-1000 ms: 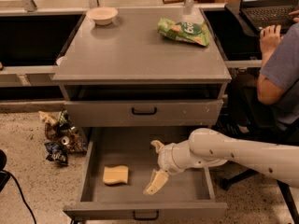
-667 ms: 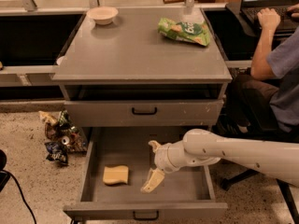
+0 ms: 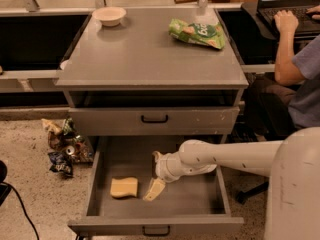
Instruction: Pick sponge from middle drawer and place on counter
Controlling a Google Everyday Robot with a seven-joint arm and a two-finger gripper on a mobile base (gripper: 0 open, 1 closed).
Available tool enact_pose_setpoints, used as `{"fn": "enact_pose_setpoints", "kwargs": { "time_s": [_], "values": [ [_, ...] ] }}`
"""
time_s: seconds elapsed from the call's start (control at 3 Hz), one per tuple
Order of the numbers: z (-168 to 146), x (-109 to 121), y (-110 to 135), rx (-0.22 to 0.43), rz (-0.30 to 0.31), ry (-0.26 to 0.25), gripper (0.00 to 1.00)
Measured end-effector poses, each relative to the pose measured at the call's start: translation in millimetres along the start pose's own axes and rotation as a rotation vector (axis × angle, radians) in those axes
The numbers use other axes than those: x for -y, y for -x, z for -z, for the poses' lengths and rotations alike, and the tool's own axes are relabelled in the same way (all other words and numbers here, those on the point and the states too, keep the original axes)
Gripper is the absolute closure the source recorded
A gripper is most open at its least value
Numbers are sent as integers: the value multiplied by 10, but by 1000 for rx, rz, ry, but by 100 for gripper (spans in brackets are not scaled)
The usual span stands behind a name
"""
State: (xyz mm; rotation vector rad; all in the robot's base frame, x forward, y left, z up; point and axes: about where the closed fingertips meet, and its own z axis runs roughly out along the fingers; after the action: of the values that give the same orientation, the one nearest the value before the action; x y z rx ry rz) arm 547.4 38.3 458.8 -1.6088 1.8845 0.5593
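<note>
The pale yellow sponge (image 3: 124, 187) lies flat on the floor of the middle drawer (image 3: 200, 204), left of centre. The drawer is pulled fully out, its black handle at the front. My gripper (image 3: 152, 174) is down inside the drawer, just to the right of the sponge and not touching it. It is open and empty, with one cream finger (image 3: 154, 189) low beside the sponge and the other higher up. The grey counter (image 3: 150, 59) tops the cabinet above.
A cream bowl (image 3: 109, 15) sits at the counter's back left and a green snack bag (image 3: 197, 32) at its back right. The upper drawer (image 3: 154, 119) is closed. Crumpled wrappers (image 3: 62, 146) lie on the floor at the left. A seated person (image 3: 295, 69) is at the right.
My arm has moved left inside the drawer, bringing the gripper closer to the sponge. The sponge has not moved.
</note>
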Motion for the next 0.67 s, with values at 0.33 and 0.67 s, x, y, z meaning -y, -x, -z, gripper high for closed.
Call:
{"fn": "enact_pose_setpoints", "kwargs": {
  "time_s": [0.33,0.67],
  "values": [
    [-342,57,71,-13,24,8,0],
    [-680,26,185,-6,55,23,0]
  ]
}}
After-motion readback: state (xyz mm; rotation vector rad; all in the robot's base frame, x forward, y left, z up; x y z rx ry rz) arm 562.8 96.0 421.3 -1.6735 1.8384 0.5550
